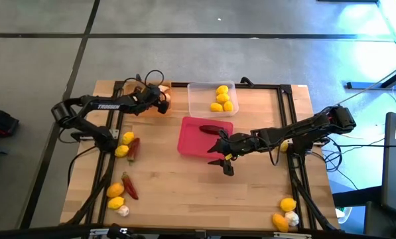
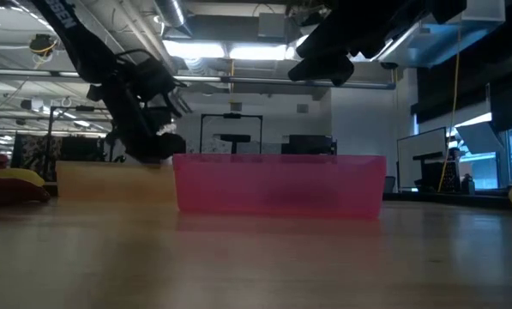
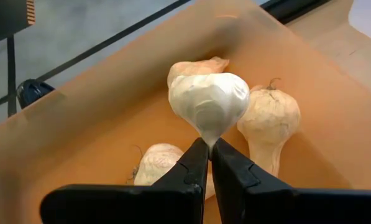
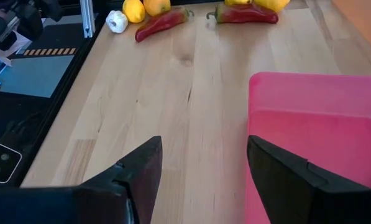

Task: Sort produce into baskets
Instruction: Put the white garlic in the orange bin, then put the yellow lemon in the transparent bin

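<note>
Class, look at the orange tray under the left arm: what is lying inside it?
Inside the orange tray lie garlic bulbs: one upright, one partly hidden behind the left claw, which is shut on another garlic bulb. That bulb covers most of one more behind it.

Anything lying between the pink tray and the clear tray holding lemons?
Nothing: the high view shows only bare wood between the pink tray and the clear tray with its lemons.

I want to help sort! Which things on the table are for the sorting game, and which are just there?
For sorting: garlic bulb pinched by the left gripper, orange tray, clear tray with lemons, pink tray, chili peppers, open right gripper.

Just there: black cables, dark frame rails.
</note>
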